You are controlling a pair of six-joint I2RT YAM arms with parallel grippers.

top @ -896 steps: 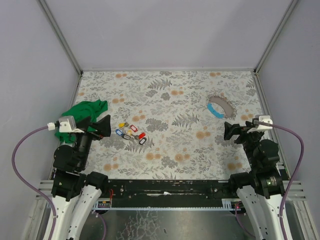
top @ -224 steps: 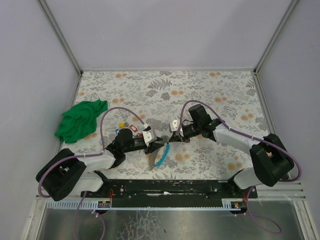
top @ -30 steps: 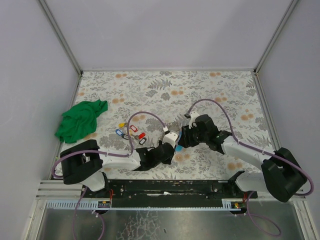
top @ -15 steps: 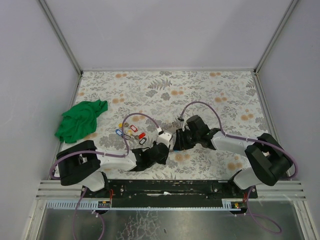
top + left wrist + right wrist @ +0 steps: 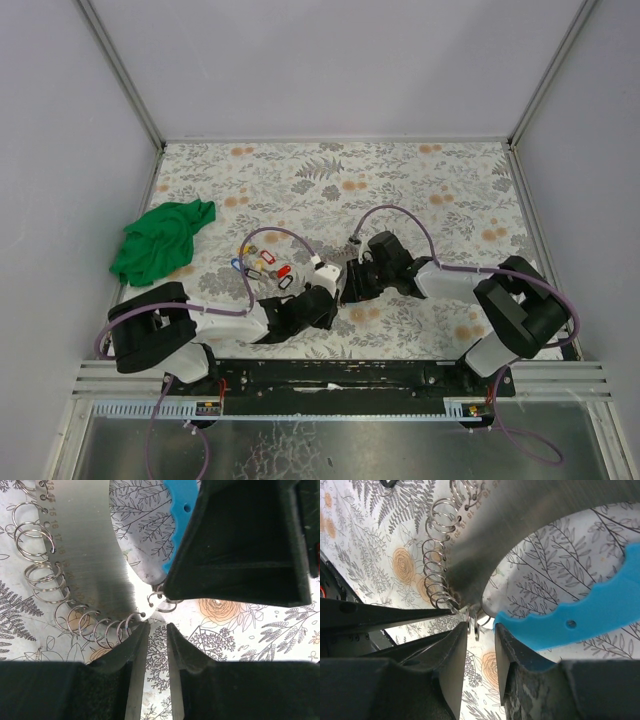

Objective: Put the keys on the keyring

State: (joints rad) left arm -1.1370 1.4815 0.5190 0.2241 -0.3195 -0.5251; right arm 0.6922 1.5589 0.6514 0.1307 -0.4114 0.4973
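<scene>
Keyring (image 5: 85,555) numbered 15–18 by left end effector (image 5: 156,627) and right end effector (image 5: 481,627), both spread.

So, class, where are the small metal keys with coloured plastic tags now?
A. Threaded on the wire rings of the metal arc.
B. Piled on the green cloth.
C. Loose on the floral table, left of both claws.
C: the overhead view shows the small metal keys with coloured plastic tags loose on the floral table, right of the crumpled green cloth and apart from it.
</scene>
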